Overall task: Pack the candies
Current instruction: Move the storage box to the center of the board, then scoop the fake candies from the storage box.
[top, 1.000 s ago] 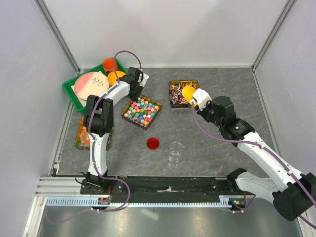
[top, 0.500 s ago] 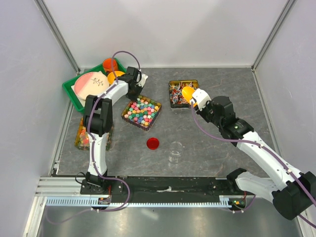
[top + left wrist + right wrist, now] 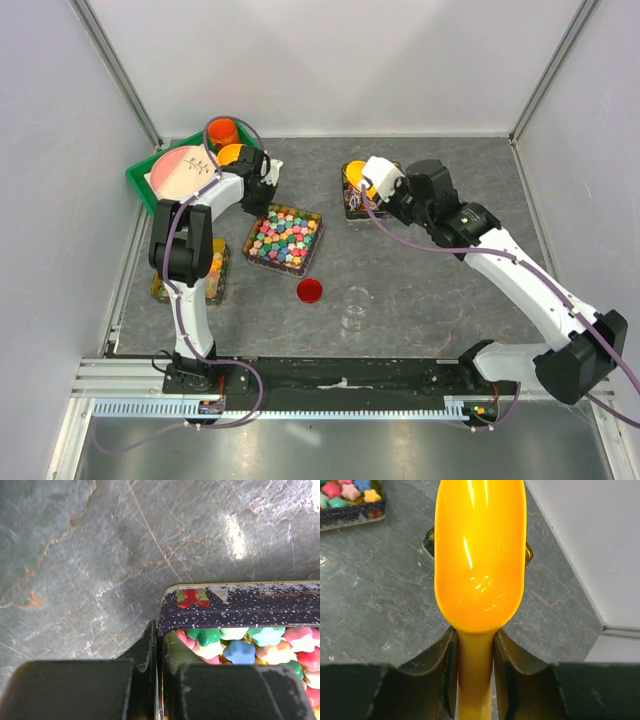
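The candies (image 3: 287, 238) are tiny pastel stars that fill a dark speckled tin (image 3: 252, 243) left of centre. In the left wrist view the candies (image 3: 239, 646) lie behind the tin's rim (image 3: 260, 605). My left gripper (image 3: 266, 194) is shut on the tin's far-left wall, its jaws pinching the wall (image 3: 161, 680). My right gripper (image 3: 370, 184) is shut on the handle of a yellow scoop (image 3: 479, 555) whose bowl is empty. The scoop (image 3: 355, 172) hovers over the lollipop tin (image 3: 352, 208). A clear jar (image 3: 354, 301) and a red lid (image 3: 310, 290) stand near the front.
A green tray (image 3: 146, 200) at the back left holds a pink plate (image 3: 183, 170) and an orange cup (image 3: 222, 131). A tin of gummy pieces (image 3: 184, 278) sits at the left edge. White walls close in the table on three sides.
My left gripper has moved left and drawn the candy tin slightly left and nearer, turning it a little. My right gripper has carried the scoop left and back, over the lollipop tin.
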`<state>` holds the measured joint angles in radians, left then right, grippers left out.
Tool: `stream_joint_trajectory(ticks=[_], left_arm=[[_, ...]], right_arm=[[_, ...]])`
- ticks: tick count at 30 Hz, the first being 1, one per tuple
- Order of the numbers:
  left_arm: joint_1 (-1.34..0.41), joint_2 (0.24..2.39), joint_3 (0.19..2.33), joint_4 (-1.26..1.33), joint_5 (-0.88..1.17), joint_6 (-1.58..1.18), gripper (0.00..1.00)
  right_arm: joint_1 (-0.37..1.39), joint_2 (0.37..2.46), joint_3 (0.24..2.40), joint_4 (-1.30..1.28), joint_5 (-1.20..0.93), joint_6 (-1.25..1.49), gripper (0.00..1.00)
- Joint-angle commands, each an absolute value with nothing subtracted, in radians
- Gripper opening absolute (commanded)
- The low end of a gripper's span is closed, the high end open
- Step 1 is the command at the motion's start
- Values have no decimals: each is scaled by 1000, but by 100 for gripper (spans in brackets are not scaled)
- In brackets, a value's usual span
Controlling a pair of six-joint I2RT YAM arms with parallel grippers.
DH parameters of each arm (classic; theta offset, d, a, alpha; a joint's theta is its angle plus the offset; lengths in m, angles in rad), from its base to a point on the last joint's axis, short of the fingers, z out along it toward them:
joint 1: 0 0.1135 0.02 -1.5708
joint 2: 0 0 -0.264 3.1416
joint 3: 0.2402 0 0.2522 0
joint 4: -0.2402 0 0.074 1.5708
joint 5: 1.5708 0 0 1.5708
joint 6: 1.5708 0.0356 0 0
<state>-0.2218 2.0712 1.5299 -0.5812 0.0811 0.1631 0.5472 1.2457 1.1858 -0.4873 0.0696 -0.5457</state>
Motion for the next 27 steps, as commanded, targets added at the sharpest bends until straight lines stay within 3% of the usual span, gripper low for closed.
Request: stream_joint_trajectory(ticks=[1, 13, 27], left_arm=[[-209, 1996, 1519, -535, 184, 71, 2], [-202, 1965, 1508, -509, 80, -69, 2], [-202, 1835, 1367, -394, -15, -156, 1]], right_arm=[[664, 1321, 1337, -622, 159, -638, 0], [903, 1772, 1799, -876, 469, -794, 0], [969, 2095, 2092, -980, 725, -1005, 0]])
